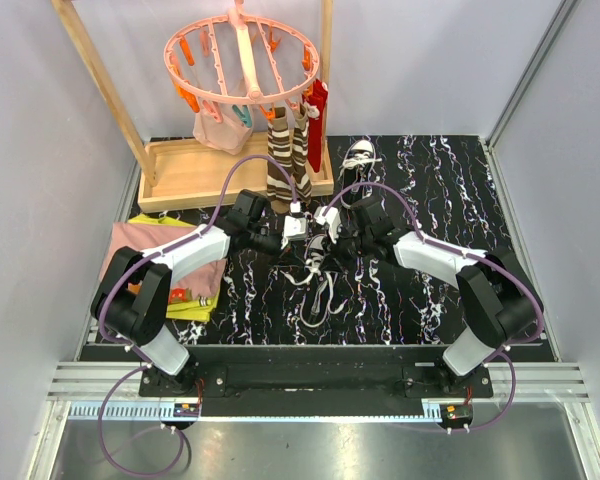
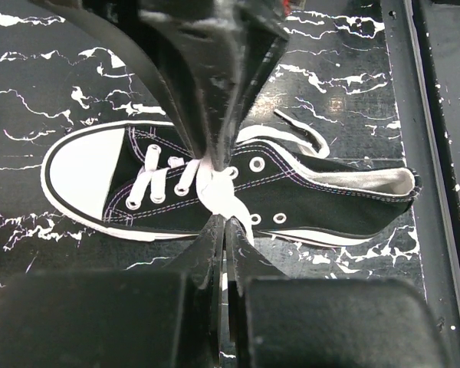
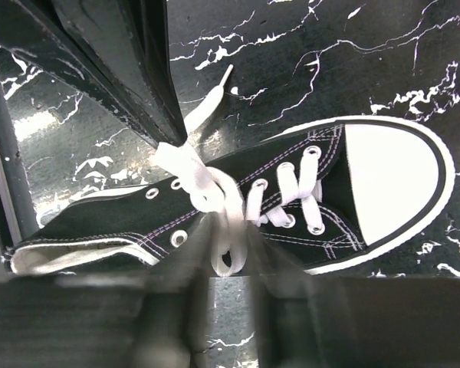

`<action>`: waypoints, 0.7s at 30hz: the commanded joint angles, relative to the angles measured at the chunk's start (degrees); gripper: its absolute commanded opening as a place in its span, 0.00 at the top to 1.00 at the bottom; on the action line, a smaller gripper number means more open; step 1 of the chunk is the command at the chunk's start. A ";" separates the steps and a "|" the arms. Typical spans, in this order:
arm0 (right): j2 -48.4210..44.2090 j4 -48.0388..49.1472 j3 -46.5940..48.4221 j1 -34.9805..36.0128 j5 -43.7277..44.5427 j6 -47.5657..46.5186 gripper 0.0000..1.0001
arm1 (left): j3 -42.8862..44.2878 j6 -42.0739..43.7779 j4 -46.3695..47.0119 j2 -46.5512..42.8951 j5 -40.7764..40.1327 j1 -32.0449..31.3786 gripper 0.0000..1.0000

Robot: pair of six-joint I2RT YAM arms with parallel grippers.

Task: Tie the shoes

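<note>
One black shoe (image 1: 316, 256) with a white toe cap stands on its sole at the middle of the marbled mat, its long white laces trailing toward me. Both grippers meet over it. My left gripper (image 2: 221, 222) is shut on a white lace (image 2: 217, 193) at the eyelets of the shoe (image 2: 314, 195). My right gripper (image 3: 231, 239) is blurred, with a lace loop (image 3: 228, 230) between its fingers above the shoe (image 3: 115, 226). It appears pinched on the lace in the left wrist view (image 2: 215, 149). A second shoe (image 1: 358, 158) stands at the back.
A wooden rack (image 1: 190, 175) with a pink peg hanger (image 1: 242, 55) stands at the back left. Brown striped socks (image 1: 285, 160) and a red garment (image 1: 317, 120) hang from it. Folded clothes (image 1: 140, 255) lie at the left edge.
</note>
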 commanded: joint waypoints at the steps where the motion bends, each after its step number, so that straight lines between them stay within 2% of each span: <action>1: -1.81 0.87 1.85 -0.06 -0.23 -0.37 0.48 | 0.20 1.35 0.41 -2.73 2.59 0.57 1.00; 3: -1.54 0.26 2.38 -0.50 0.21 0.24 0.48 | 0.11 1.61 0.15 -2.73 2.68 0.57 1.00; 9: 1.09 -2.29 5.11 -2.70 -2.68 1.74 0.57 | 0.38 1.70 -0.03 -2.64 2.85 0.57 1.00; 14: 1.89 -3.96 5.99 -2.70 -4.97 1.48 0.57 | 0.47 1.87 -0.12 -2.47 2.94 0.65 1.00; 19: 1.89 -5.81 6.34 -2.70 -6.64 0.60 0.49 | 0.55 1.79 -0.20 -2.38 2.94 0.65 1.00; 21: 1.54 -6.42 6.25 -2.70 -6.91 0.51 0.41 | 0.55 1.70 -0.20 -2.38 2.85 0.57 1.00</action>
